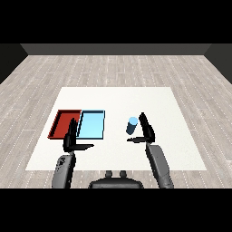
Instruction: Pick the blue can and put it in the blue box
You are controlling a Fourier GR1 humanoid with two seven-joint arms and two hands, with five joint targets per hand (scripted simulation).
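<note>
1. The fingers [144, 121] of the right hand [146, 129] are held straight and pointing away from the robot, with the thumb stretched out to the robot's left below them; they are spread open and hold nothing.
2. The blue can [132, 125] stands on the white table [118, 97], seemingly upright or leaning slightly, right of the two trays. It lies just beside the right hand's fingers, on their left, in the pocket between the fingers and the thumb. Whether the fingers already touch its side I cannot tell.
3. The can's long axis runs roughly up from the table, so the open hand faces its curved side, which I judge a suitable line for curling round it.
4. The left hand [72, 138] is near the front edge of the trays, fingers straight and thumb out to the right, also open and carrying nothing. It is well apart from the can, so the right hand is clearly the nearer one.
5. The light blue tray [92, 124] lies to the left of the can, touching the red tray [63, 123] at its far side. Neither tray shows anything in it.
6. My judgement: the grasp is not yet made; the coming move is to close round the can, then carry it left to the light blue tray.
</note>
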